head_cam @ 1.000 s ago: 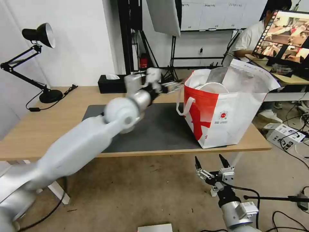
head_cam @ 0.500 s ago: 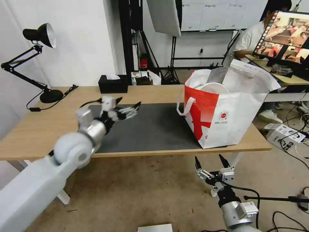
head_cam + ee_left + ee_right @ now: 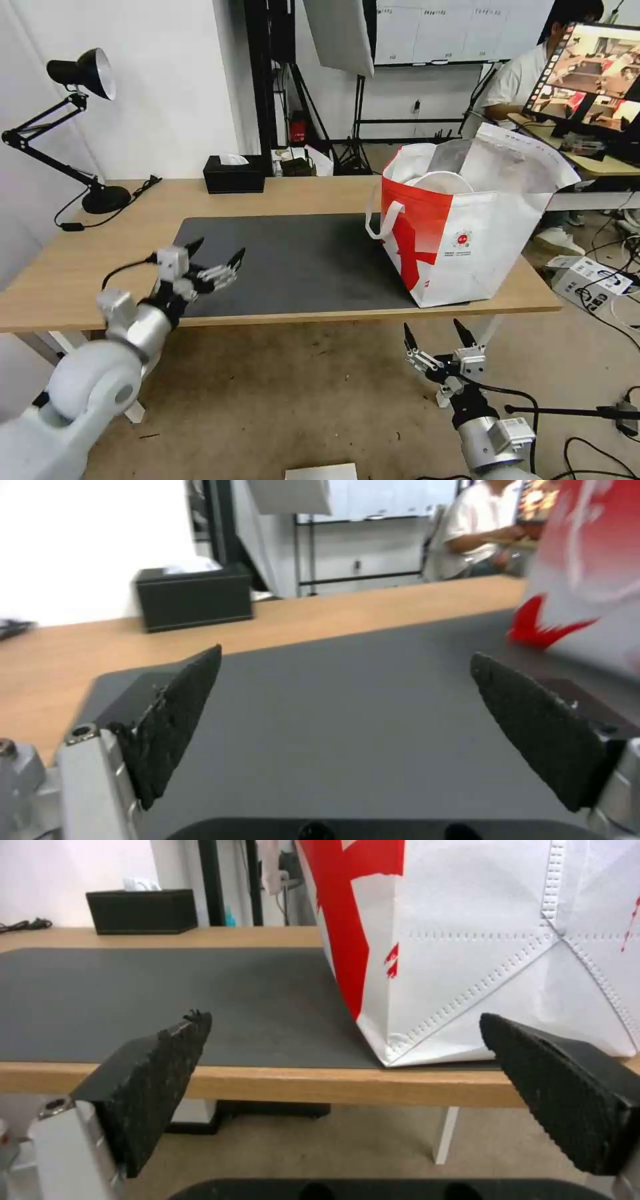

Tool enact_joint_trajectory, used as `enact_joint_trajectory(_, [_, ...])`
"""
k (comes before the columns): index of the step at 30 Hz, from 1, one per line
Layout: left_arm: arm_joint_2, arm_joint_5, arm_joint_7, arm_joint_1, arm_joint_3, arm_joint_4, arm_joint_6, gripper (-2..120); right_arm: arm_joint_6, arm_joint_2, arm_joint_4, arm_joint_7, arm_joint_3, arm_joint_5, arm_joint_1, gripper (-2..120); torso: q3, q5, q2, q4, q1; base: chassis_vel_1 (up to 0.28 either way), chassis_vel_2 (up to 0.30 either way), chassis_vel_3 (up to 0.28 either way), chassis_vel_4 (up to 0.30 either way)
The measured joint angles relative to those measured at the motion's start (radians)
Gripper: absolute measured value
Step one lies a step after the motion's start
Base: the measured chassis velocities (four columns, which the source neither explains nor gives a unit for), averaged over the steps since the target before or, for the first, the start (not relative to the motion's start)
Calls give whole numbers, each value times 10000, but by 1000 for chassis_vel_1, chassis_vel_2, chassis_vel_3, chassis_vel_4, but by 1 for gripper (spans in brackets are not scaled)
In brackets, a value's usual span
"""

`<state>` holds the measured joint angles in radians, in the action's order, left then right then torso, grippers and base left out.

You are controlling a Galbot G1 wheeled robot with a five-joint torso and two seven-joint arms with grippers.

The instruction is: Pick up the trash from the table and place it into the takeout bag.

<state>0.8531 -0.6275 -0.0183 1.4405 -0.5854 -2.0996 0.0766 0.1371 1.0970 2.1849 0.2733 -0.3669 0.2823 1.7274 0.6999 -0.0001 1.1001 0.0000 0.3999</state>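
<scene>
Now the left gripper [image 3: 217, 255], jaws spread and empty, has swung back from the takeout bag [image 3: 467, 227] to the mat's [image 3: 313, 267] front-left corner, the bowl [image 3: 440, 181] sits in the bag at the table's [image 3: 80, 267] right end, and the right gripper [image 3: 433, 333] hangs open below the front edge, so clearing seems done.

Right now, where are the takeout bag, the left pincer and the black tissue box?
takeout bag [image 3: 467, 260]: head view, white front panel.
left pincer [image 3: 215, 257]: head view, midway between its open fingertips.
black tissue box [image 3: 233, 177]: head view, front face.
</scene>
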Motion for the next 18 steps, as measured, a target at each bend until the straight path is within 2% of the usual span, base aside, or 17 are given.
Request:
enact_joint_trajectory(2, [385,701,-234,449,-260,226,-551,100,0,0,1,0,0,0,0,100,0,1,0,1,0,0,0,0,0])
enact_joint_trajectory(3, [385,701,-234,449,-260,226,-551,100,0,0,1,0,0,0,0,100,0,1,0,1,0,0,0,0,0])
enact_joint_trajectory(5, [971,1214,-303,967,-466,546,-1615,100,0,0,0,0,0,0,0,100,0,1,0,1,-1,0,0,0,0])
enact_joint_trajectory(6, [1213,1380,-290,1115,-535,600,-1850,100,0,0,0,0,1,0,0,100,-1,2,0,-1,0,0,0,0,0])
enact_joint_trajectory(7, [1213,1380,-290,1115,-535,600,-1850,100,0,0,0,0,1,0,0,100,-1,2,0,-1,0,0,0,0,0])
enact_joint_trajectory(10, [2107,1985,-171,1636,-799,687,-2549,100,0,0,0,0,1,0,0,100,0,2,0,0,0,0,0,0,0])
enact_joint_trajectory(18, [3117,2676,-128,2538,-1255,621,-3213,100,0,0,0,0,0,0,0,100,0,2,0,0,0,0,0,0,0])
